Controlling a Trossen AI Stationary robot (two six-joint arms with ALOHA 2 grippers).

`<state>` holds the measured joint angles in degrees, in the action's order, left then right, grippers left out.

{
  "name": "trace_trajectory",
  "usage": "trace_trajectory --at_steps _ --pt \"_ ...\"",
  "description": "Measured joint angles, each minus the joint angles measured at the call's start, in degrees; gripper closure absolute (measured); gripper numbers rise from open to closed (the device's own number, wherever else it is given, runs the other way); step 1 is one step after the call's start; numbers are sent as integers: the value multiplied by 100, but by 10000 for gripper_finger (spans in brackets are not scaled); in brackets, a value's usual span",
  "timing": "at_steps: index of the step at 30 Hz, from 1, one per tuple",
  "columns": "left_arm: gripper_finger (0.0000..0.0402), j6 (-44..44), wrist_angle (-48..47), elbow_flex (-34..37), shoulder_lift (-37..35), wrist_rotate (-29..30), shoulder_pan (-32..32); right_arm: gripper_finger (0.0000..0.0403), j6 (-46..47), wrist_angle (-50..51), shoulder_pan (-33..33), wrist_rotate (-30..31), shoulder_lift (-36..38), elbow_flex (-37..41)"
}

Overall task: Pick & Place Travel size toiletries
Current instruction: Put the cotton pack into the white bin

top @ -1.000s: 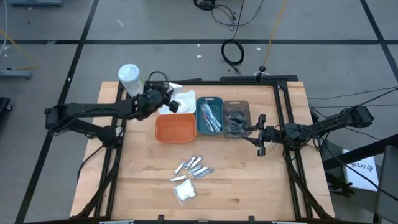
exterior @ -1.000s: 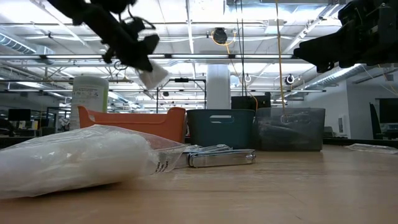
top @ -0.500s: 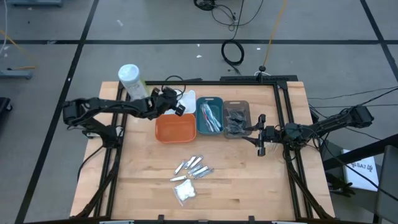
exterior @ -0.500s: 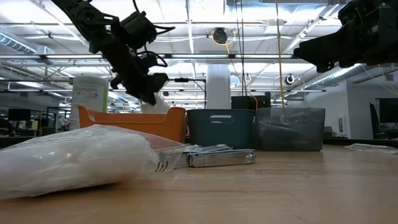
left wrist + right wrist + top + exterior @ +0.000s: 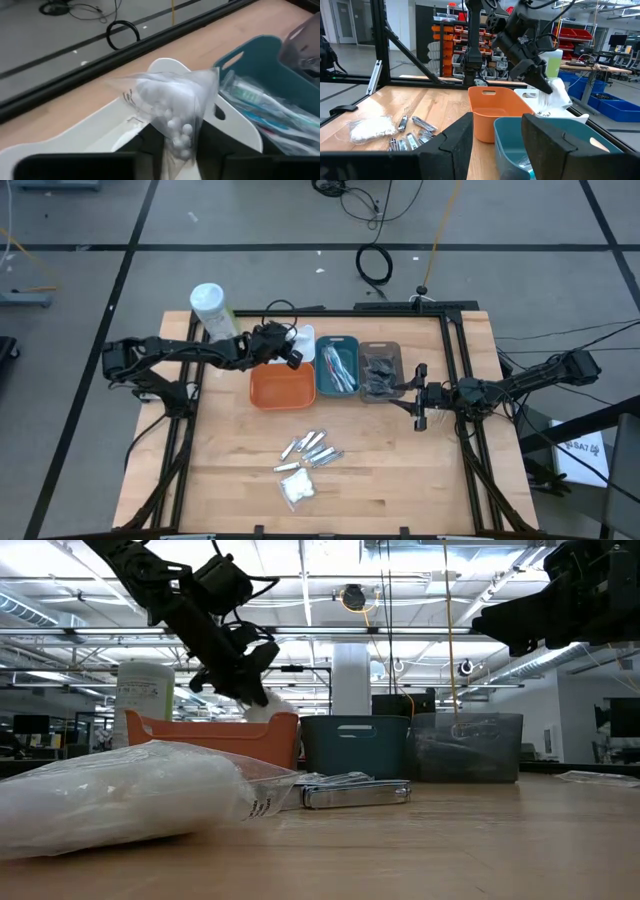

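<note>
Pale wood table (image 5: 400, 470): left claw (image 5: 172, 150) releases crinkly clear packet (image 5: 170, 107) over glossy white tray (image 5: 100, 137).

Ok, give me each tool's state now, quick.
Left tool: opening around the packet, over the white tray.
Right tool: open, holding nothing.
</note>
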<state>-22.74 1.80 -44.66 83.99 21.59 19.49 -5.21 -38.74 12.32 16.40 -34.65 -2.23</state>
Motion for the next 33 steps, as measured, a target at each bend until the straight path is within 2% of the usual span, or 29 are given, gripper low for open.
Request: trace_trajectory --at_steps 4,9,15,21,26,29,33 --pt "240 -16 -18 0 0 -77 0 248 1 0 1 0 0 1" --pt "161 449 -15 0 0 -77 -11 248 -1 0 0 -1 0 0" --pt "107 698 34 0 -1 -77 -11 248 1 0 0 0 0 1" --pt "83 1103 223 7 -179 -76 -107 248 0 0 1 0 -1 1" --pt "83 1108 439 9 -564 -190 -336 248 1 0 0 0 -2 0" --pt "89 1107 514 2 -891 -761 -518 248 1 0 0 0 0 -1" --pt "97 1043 516 2 -1279 -2018 -907 248 1 1 1 0 0 1"
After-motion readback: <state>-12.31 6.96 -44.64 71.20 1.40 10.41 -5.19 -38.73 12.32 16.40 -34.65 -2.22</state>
